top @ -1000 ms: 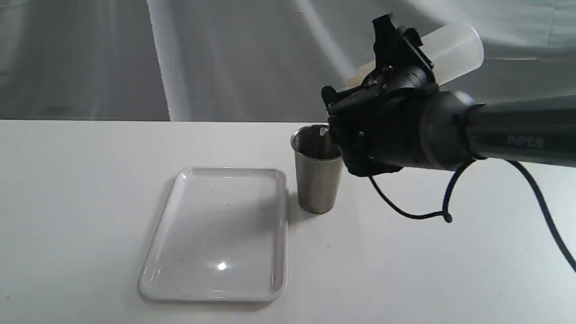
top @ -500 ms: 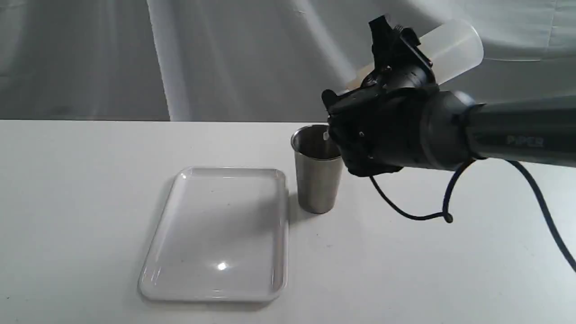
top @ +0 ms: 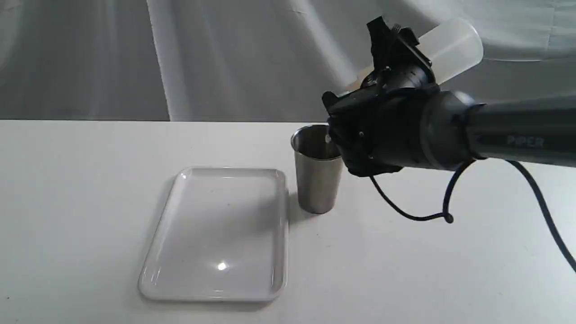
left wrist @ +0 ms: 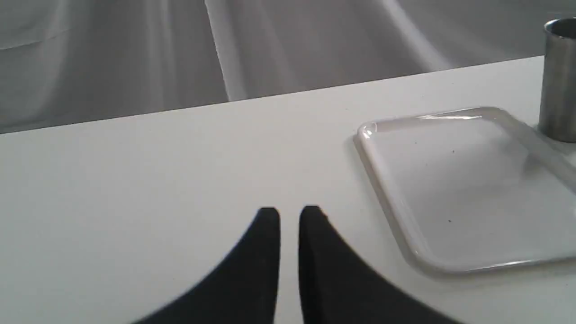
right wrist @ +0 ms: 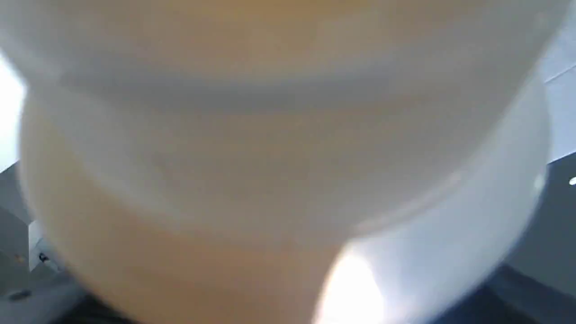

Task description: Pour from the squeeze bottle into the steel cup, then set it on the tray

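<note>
Right gripper (top: 396, 47) has its jaws clamped on the bottle (top: 450, 45), so the bottle is up in the air over the far-right part of the table (top: 90, 202), not on anything. It's tipped way over: base up and out toward the right edge, nozzle end down over the mouth of the cup (top: 317, 171). Most of the nozzle sits behind the gripper, only a small whitish bit shows at the cup's rim. Can't tell if anything is actually coming out.

In the right wrist view the bottle (right wrist: 288, 157) fills pretty much the whole frame, blurry, with amber liquid showing through the plastic.

The cup stands upright just beside the far-right corner of the tray (top: 216, 225). The tray lies flat nearer the front edge with nothing on it.

Left gripper (left wrist: 289, 216) is held nearly level, well above bare table, well apart from the tray's left rim, jaws drawn almost together with just 1 thin slit between them, nothing in it.

A black cable (top: 405, 213) droops under the right arm.
</note>
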Robot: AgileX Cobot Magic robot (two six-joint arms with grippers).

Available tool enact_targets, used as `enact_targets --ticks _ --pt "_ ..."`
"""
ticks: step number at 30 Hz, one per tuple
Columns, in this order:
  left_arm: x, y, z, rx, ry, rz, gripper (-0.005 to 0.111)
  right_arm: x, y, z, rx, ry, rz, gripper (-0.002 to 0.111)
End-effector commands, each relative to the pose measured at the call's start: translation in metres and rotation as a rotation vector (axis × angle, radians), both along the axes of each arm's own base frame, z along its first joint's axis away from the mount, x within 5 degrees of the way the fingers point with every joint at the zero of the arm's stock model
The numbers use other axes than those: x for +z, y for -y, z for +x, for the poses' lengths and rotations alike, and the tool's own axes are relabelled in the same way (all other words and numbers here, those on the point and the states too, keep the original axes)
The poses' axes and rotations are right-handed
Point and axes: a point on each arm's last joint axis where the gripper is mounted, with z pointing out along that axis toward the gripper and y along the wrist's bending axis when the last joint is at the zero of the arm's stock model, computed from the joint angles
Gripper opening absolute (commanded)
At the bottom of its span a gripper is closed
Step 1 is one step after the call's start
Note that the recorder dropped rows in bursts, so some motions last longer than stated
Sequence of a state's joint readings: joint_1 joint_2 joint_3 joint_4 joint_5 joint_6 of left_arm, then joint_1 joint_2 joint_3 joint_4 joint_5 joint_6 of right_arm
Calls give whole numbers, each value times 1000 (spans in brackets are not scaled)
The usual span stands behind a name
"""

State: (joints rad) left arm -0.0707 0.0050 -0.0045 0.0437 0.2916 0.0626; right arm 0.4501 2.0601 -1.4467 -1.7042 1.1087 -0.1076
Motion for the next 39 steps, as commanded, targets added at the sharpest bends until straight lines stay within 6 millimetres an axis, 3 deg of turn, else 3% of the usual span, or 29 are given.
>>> enact_targets --ticks 1,19,30,39 --pt "-1 0 0 -3 7 -2 8 15 -1 -1 2 90 29 57" --pt "-1 0 0 -3 7 -2 8 19 5 -6 -130 629 611 57" --pt "-1 0 0 -3 7 -2 8 18 5 -8 -176 824 880 57" --pt "-1 0 0 -3 7 -2 8 56 11 -20 -164 902 938 57"
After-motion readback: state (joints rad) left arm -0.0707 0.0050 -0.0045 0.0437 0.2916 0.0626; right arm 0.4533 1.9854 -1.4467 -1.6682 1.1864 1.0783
